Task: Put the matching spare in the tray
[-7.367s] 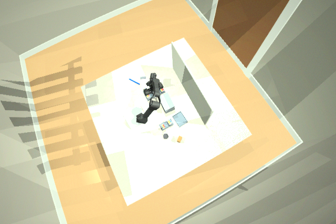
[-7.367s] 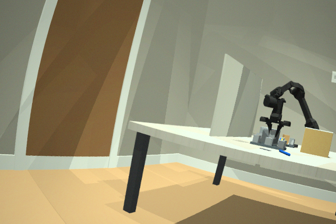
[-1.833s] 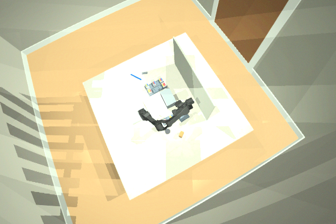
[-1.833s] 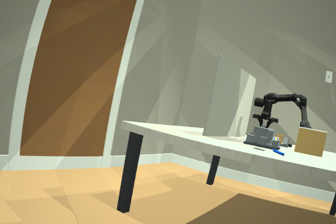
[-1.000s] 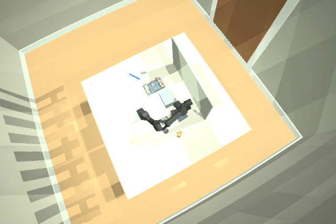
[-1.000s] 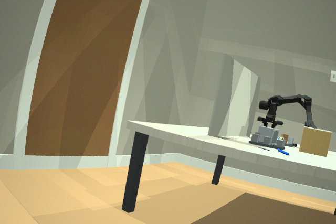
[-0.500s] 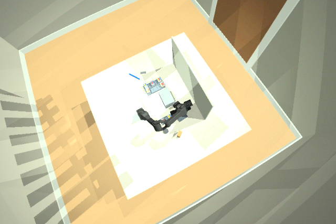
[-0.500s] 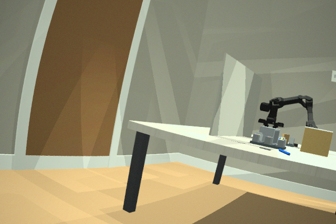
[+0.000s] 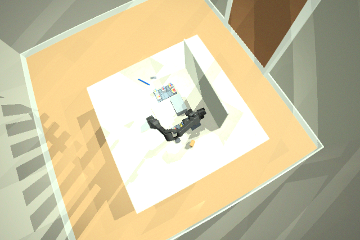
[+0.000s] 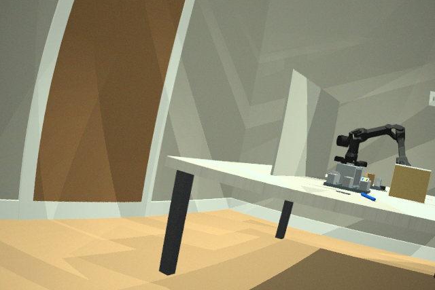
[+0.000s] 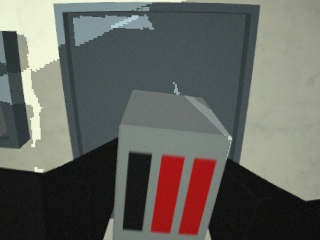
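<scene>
My gripper is shut on a grey spare block. The block's label shows one black bar and two red bars. I hold the block upright, low over the flat grey tray, which fills the wrist view behind it. Seen from above, the gripper is at the near end of the tray. From the side, the gripper stands right above the grey block. I cannot tell whether the block touches the tray floor.
A rack with other labelled spares lies just beyond the tray. A blue pen and a small grey piece lie farther out. A tall upright panel stands close beside the arm. A tan box sits near the arm's base.
</scene>
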`<state>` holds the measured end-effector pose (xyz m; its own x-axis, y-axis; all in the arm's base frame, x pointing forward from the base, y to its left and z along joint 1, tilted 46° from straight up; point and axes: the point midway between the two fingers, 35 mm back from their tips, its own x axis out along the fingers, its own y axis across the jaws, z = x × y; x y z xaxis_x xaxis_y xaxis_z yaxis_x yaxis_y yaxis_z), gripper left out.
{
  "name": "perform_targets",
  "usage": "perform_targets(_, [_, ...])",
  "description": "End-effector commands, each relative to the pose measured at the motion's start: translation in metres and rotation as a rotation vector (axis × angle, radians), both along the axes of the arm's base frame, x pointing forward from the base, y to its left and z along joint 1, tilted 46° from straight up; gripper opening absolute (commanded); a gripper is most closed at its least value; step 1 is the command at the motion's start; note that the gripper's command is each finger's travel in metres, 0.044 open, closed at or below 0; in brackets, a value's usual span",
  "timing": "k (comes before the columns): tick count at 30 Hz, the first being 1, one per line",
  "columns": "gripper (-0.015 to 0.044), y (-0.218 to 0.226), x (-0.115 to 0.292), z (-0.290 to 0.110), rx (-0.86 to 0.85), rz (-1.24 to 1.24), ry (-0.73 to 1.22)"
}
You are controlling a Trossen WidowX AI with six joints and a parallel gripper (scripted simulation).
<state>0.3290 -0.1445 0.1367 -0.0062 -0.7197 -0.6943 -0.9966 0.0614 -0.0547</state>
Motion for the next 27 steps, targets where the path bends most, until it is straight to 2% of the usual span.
perform_targets(1, [0.0000, -0.001, -0.001, -0.004, 0.005, 0.005, 0.004])
perform_targets(7, [0.0000, -0.005, -0.002, -0.007, 0.005, 0.004, 0.005])
perform_targets(23, [0.0420, -0.004, -0.001, -0.004, 0.000, -0.001, 0.001])
perform_targets(24, [0.0440, -0.004, -0.001, -0.004, 0.000, -0.001, 0.001])
perform_targets(27, [0.0440, 0.012, 0.002, 0.011, 0.007, 0.001, 0.001])
